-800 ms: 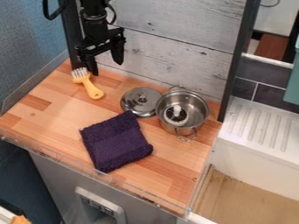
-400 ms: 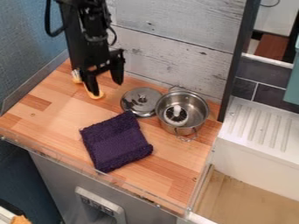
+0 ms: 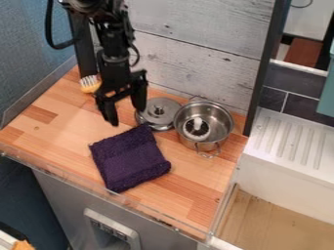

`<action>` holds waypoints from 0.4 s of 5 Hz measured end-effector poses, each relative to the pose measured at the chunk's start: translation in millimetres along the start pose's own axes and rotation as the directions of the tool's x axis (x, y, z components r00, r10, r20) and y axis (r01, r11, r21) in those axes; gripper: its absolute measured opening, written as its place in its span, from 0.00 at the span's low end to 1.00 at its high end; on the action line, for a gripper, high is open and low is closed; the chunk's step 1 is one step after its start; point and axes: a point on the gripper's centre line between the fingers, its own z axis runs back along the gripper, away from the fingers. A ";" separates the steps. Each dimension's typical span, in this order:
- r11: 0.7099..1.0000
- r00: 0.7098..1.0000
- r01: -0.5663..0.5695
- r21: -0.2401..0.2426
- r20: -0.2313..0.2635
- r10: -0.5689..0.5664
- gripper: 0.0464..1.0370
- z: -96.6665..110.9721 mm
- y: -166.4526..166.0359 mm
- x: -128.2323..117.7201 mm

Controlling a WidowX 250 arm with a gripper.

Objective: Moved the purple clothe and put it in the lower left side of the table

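Observation:
The gripper (image 3: 128, 116) hangs over the back left part of the wooden table (image 3: 55, 134), its two fingers spread apart with nothing between them. A folded purple cloth (image 3: 130, 158) lies flat near the middle of the table's front half, in front of the gripper and apart from it.
A metal pot (image 3: 220, 128) holding a small white-topped item (image 3: 196, 128) stands at the right. Its lid (image 3: 159, 111) lies just right of the gripper. A yellow brush (image 3: 90, 85) is partly behind the arm. Walls border the back and left; a clear rim (image 3: 98, 188) runs along the front.
From the back left, the gripper has come forward and somewhat right, lower and closer to the cloth. The arm now covers most of the brush. The cloth has not moved.

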 end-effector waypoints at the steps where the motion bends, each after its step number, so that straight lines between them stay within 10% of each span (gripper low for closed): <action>1: 1.000 1.000 0.017 0.017 0.026 -0.017 0.96 -0.6 2.0 -22.1; 2: 0.998 0.999 0.018 0.057 0.026 -0.020 0.96 -12.7 12.2 -36.9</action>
